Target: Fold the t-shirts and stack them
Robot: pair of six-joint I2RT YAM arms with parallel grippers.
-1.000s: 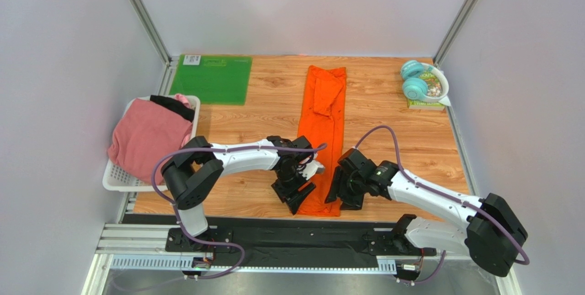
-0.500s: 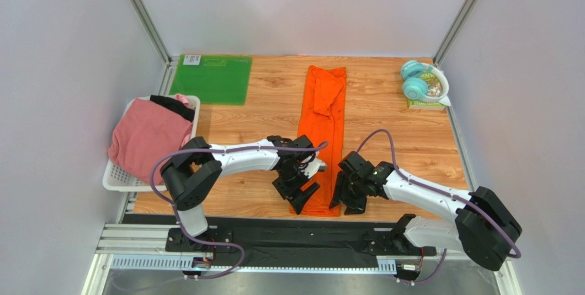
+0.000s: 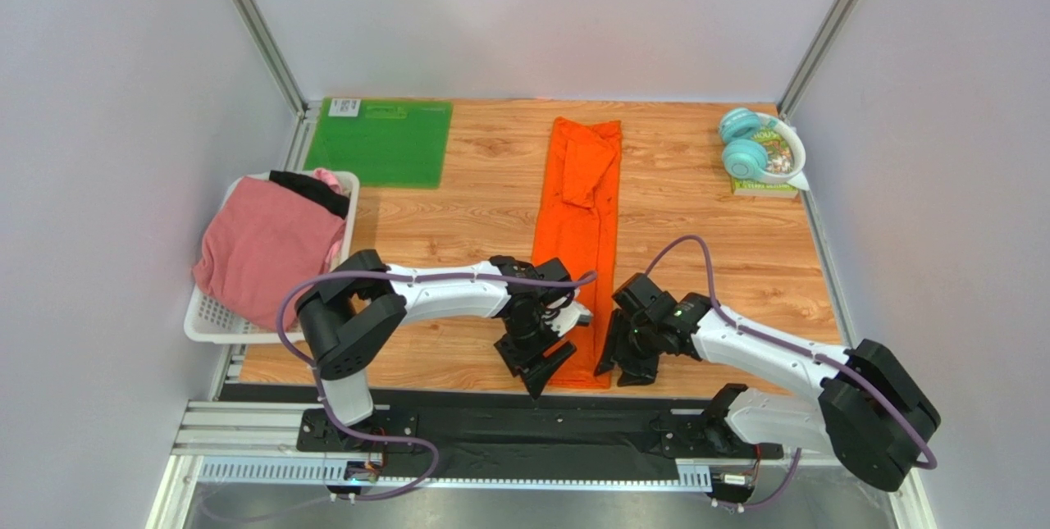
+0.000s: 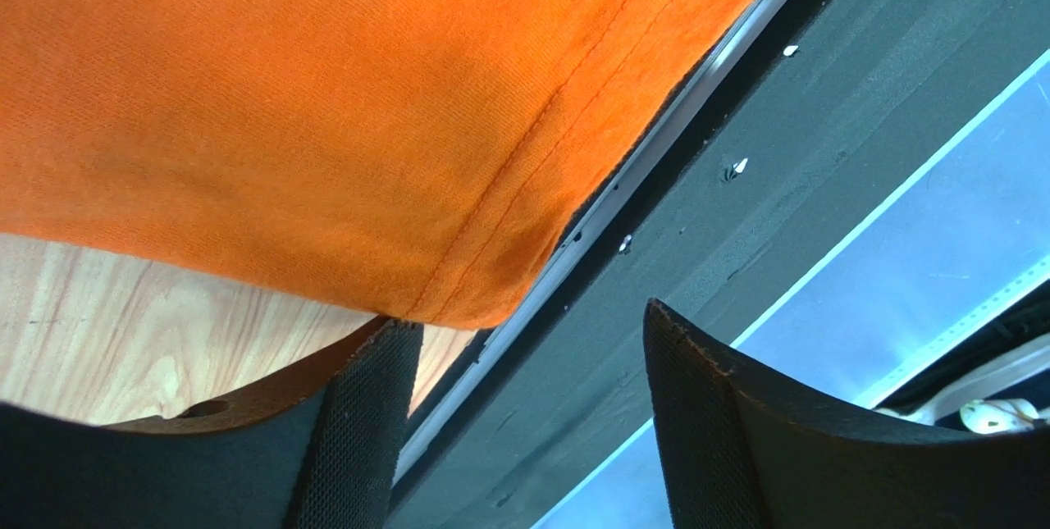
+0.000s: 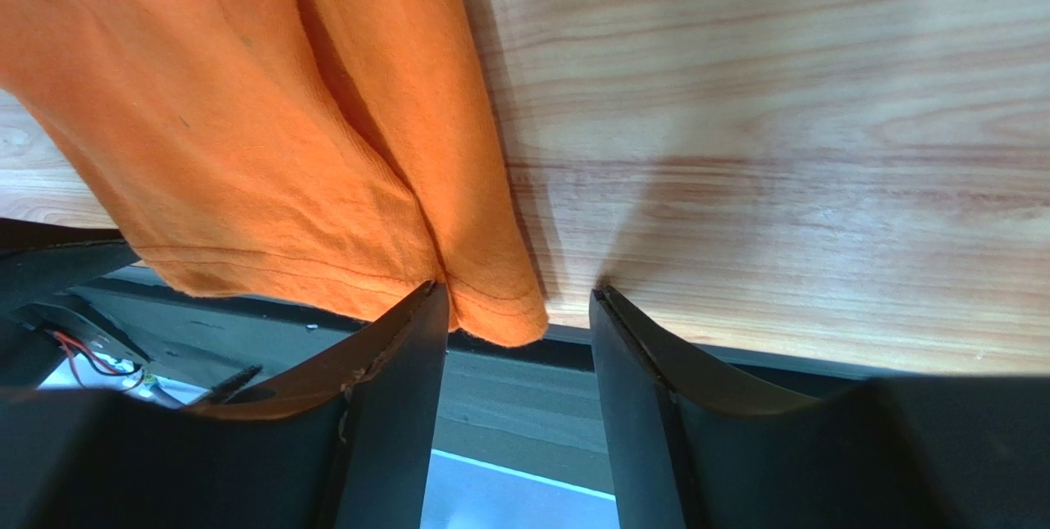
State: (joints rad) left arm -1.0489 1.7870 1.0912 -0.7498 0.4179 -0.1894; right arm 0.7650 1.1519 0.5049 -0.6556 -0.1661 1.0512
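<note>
The orange t-shirt (image 3: 577,224) lies as a long narrow strip down the middle of the wooden table (image 3: 703,246), its near hem at the table's front edge. My left gripper (image 3: 539,369) is open at the hem's left corner; in the left wrist view the orange hem (image 4: 370,135) hangs just above the open fingers (image 4: 358,431). My right gripper (image 3: 626,363) is open at the hem's right corner; the orange corner (image 5: 493,295) sits between its jaws. The pink t-shirt (image 3: 259,246) and the black t-shirt (image 3: 308,192) lie in a white basket (image 3: 203,318) at the left.
A flat green mat (image 3: 380,142) lies at the back left. Teal headphones (image 3: 744,145) rest on a small booklet at the back right. Grey walls close both sides and the back. A black rail (image 3: 493,406) runs along the front edge.
Both grippers have hardly moved and are still at the shirt's front hem. The left gripper shifted slightly toward the front at the left corner; the right one did the same at the right corner.
</note>
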